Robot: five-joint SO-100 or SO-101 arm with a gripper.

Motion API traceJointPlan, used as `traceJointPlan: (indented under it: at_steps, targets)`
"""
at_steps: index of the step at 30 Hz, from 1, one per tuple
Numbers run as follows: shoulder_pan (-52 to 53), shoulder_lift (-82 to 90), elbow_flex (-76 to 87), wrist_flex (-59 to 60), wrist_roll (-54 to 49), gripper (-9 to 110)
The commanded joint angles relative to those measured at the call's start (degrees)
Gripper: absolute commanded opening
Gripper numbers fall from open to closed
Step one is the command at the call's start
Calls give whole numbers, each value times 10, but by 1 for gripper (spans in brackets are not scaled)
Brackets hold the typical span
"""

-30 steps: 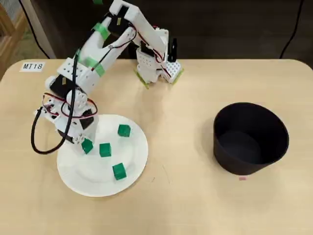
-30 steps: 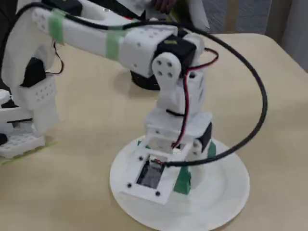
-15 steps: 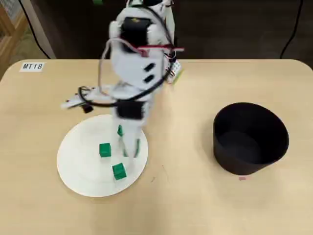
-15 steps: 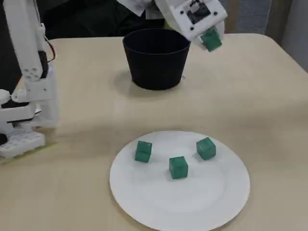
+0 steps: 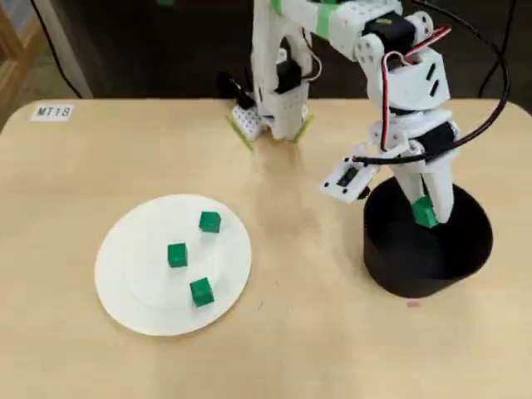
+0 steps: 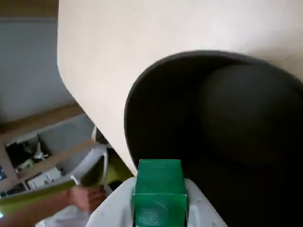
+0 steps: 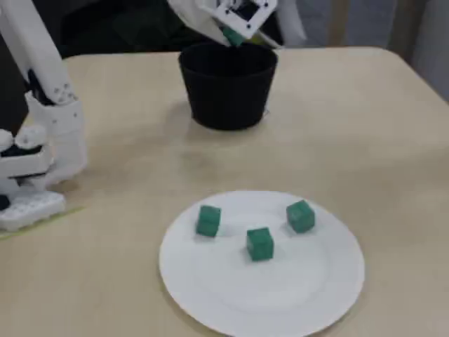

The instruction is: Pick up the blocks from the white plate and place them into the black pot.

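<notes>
My gripper (image 5: pixel 426 213) hangs over the black pot (image 5: pixel 453 264) and is shut on a green block (image 5: pixel 425 212). In the wrist view the held block (image 6: pixel 158 191) sits between the white fingers, right above the pot's dark opening (image 6: pixel 222 118). The fixed view shows the gripper (image 7: pixel 231 34) with the block (image 7: pixel 231 34) just above the pot's (image 7: pixel 226 95) rim. Three more green blocks (image 5: pixel 209 222) (image 5: pixel 176 254) (image 5: pixel 201 292) lie on the white plate (image 5: pixel 133 291) at the left. They are also on the plate (image 7: pixel 280 298) in the fixed view.
The arm's white base (image 5: pixel 274 112) stands at the table's far edge in the overhead view and at the left (image 7: pixel 35 168) in the fixed view. A label (image 5: pixel 51 111) is stuck at the far left corner. Bare tabletop (image 5: pixel 307 274) lies between plate and pot.
The gripper has lifted one block off the plate and swung right with it, from the plate to above the pot. Three blocks stay on the plate.
</notes>
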Motion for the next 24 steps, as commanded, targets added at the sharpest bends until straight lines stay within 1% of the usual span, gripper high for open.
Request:
traceJointPlan:
  at_steps: [1, 7, 9, 10, 12, 14, 17, 18, 19, 21, 22, 24]
  targets:
    - [2, -5, 2, -37, 0, -2]
    - [17, -23, 2, -54, 4, -2]
    - [20, -22, 2, -37, -7, 12]
    - [22, -22, 2, -33, -11, 17]
    - [25, -18, 2, -22, -23, 24]
    - [28, -16, 2, -13, -27, 27]
    - [33, -7, 2, -4, -33, 26]
    - [35, -4, 2, -4, -34, 23]
    - [39, 3, -1, 4, -36, 17]
    - [63, 28, -5, 33, -35, 1]
    - [86, 48, -5, 52, -37, -2]
    - [151, 91, -5, 91, -54, -2]
